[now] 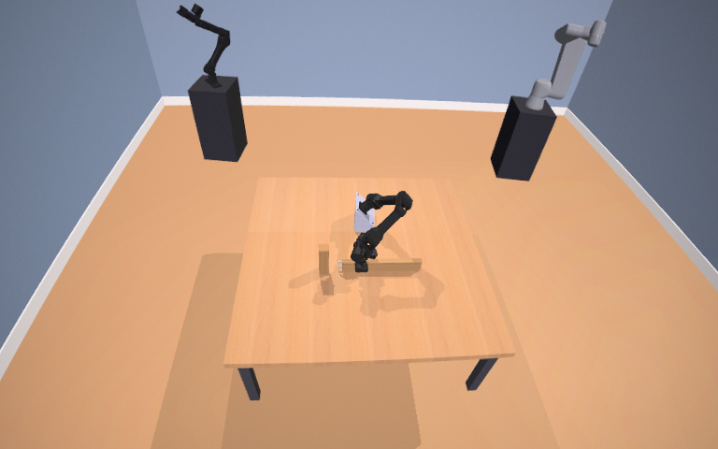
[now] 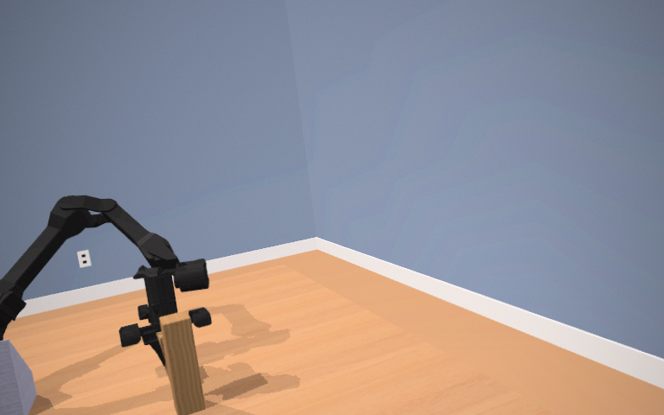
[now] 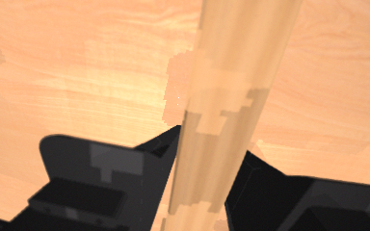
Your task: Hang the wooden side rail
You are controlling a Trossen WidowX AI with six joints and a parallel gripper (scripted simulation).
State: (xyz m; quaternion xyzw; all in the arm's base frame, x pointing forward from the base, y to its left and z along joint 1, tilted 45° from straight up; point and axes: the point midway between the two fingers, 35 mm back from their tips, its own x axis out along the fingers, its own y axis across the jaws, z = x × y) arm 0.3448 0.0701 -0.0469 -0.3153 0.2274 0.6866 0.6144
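Observation:
The wooden headboard post (image 1: 323, 260) (image 2: 183, 367) stands upright left of the rail in the top view. Its slot and pins cannot be made out. The wooden side rail (image 1: 394, 266) (image 3: 236, 63) runs left to right, its far end on the table at the right. Its pale steel hooks (image 1: 339, 266) point at the post, with a small gap between. My gripper (image 1: 361, 267) (image 3: 198, 133) is shut on the rail near the hook end, one finger on each side. Whether that end is raised is not clear. In the exterior view the post hides most of the rail and the fingertips.
The arm reaches over from its light grey base plate (image 1: 362, 222) behind the rail. The table (image 1: 296, 327) bears the post and rail. Two dark pedestals (image 1: 218, 122) (image 1: 521, 142) with other arms stand on the floor beyond the table.

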